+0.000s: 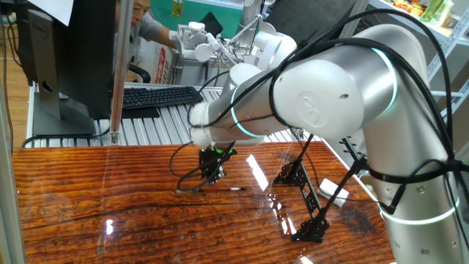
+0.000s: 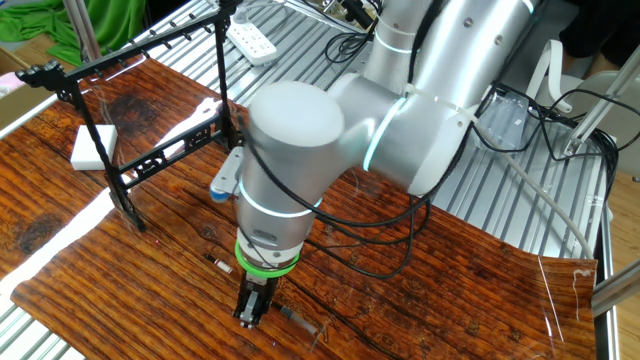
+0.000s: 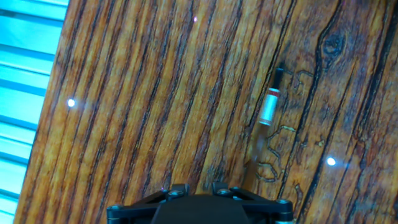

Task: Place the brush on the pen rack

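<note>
Brush (image 3: 269, 107): flat on wooden surface (image 3: 155, 93); I hold gripper (image 1: 213, 174) pointing down over its handle for pickup, jaws narrow, grip unconfirmed; pen rack (image 2: 150, 110) apart, awaiting.

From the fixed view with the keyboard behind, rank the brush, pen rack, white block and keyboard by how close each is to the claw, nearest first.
1. The brush, lying on the table right at the claw.
2. The pen rack, standing to the right.
3. The white block, just past the rack, farther right.
4. The keyboard, off the wood, behind and to the left.
</note>
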